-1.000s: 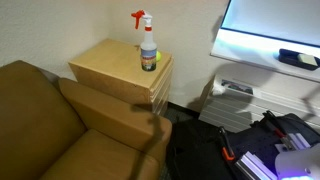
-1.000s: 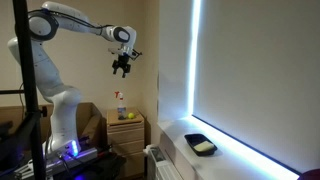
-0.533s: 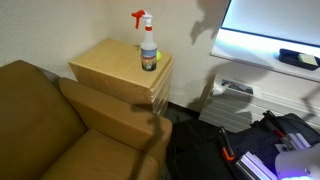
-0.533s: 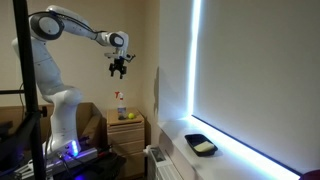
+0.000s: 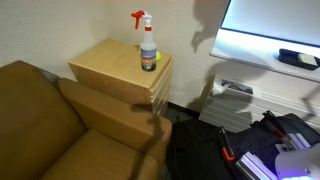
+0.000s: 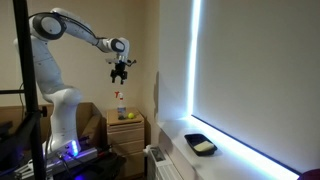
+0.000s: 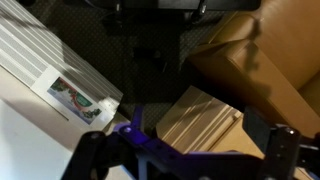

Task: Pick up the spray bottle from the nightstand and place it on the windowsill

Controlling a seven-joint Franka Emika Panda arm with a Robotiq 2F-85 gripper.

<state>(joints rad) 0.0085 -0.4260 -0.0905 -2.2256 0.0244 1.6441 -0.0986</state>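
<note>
In exterior view, camera sitting close, looking down over couch (image 5: 45, 120) onto table (image 5: 115, 65), windowsill (image 5: 262, 52) upper right. In exterior view, camera standing far back, facing across room, catching whole arm (image 6: 75, 27), table (image 6: 127, 128) low down. Wrist camera hanging high, looking down on table (image 7: 200, 120), couch (image 7: 255, 50). All three sharing table.

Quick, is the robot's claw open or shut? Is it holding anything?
Gripper: open, holding nothing. The spray bottle stands on the nightstand.

Arm (image 6: 80, 30) raised, fingers (image 7: 283, 148) down, spread apart
</note>
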